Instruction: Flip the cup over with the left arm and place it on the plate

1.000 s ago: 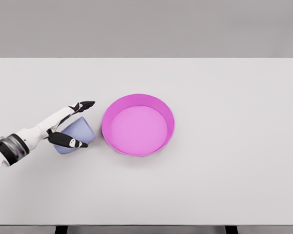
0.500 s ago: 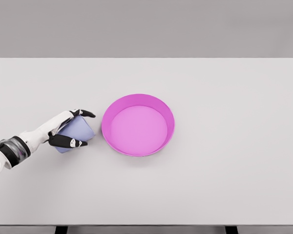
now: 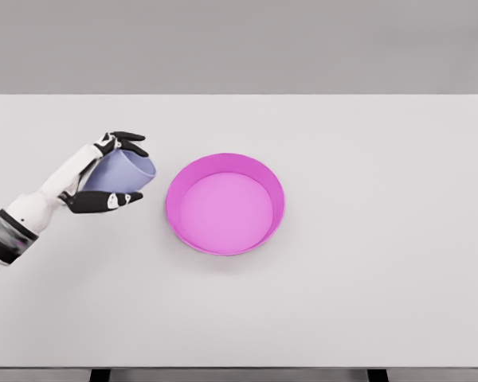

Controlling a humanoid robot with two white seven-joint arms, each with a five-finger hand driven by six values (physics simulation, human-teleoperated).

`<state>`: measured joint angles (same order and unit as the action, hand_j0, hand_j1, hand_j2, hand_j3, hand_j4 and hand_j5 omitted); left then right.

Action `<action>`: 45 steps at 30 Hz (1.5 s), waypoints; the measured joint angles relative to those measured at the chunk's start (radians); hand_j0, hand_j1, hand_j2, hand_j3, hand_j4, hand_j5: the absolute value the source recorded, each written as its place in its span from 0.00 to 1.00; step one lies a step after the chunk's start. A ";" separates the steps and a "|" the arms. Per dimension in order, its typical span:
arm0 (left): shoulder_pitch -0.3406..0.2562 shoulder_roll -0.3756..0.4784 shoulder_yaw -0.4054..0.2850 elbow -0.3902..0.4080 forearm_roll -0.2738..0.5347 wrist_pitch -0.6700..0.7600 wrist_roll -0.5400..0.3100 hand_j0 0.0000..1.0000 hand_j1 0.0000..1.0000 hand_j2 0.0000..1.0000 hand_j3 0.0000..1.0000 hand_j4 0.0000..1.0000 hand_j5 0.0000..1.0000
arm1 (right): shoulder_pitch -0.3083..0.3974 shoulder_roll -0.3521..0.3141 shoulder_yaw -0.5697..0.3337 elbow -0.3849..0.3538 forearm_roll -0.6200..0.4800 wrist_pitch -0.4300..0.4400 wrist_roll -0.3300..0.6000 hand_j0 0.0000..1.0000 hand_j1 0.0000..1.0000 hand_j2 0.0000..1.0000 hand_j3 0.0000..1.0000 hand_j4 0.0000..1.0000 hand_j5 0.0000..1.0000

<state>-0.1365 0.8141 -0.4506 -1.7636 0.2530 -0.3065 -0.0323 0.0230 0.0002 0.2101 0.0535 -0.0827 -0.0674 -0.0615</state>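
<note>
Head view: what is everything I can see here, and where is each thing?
table: one, white, fills most of the picture.
plate: one, bright pink with a raised rim, on the table a little left of the middle, nothing in it.
cup: one, pale lavender, left of the plate and apart from it, tilted, held in the hand.
wall: plain grey, behind the table's far edge.
left hand: one, white with black fingers curled around the cup; its arm comes in from the lower left.
right arm: not in the picture.
</note>
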 measured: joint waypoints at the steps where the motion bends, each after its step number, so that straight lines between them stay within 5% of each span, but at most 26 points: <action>1: -0.002 -0.013 -0.001 0.000 0.002 -0.022 0.010 0.57 0.57 0.57 0.57 0.57 0.57 | 0.000 0.000 0.000 0.000 0.000 0.000 0.000 1.00 1.00 1.00 1.00 1.00 1.00; 17: -0.009 -0.363 -0.064 0.035 -0.027 -0.280 0.280 0.69 0.69 0.69 0.69 0.69 0.69 | 0.000 0.000 0.000 0.000 0.000 0.000 0.000 1.00 1.00 1.00 1.00 1.00 1.00; 25: -0.011 -0.472 -0.097 0.132 -0.155 -0.303 0.451 0.69 0.69 0.69 0.69 0.69 0.69 | 0.000 0.000 0.000 0.000 0.000 0.000 0.000 1.00 1.00 1.00 1.00 1.00 1.00; 35: -0.011 -0.608 -0.102 0.188 -0.255 -0.304 0.526 0.72 0.72 0.72 0.72 0.72 0.72 | 0.000 0.000 0.000 0.000 0.000 0.000 0.000 1.00 1.00 1.00 1.00 1.00 1.00; 45: -0.041 -0.697 -0.151 0.299 -0.266 -0.304 0.532 0.78 0.78 0.78 0.78 0.78 0.78 | 0.000 0.000 0.000 0.000 0.000 0.000 0.000 1.00 1.00 1.00 1.00 1.00 1.00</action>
<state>-0.1779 0.1175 -0.6014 -1.4644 -0.0132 -0.6108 0.5001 0.0230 0.0002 0.2101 0.0535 -0.0827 -0.0674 -0.0615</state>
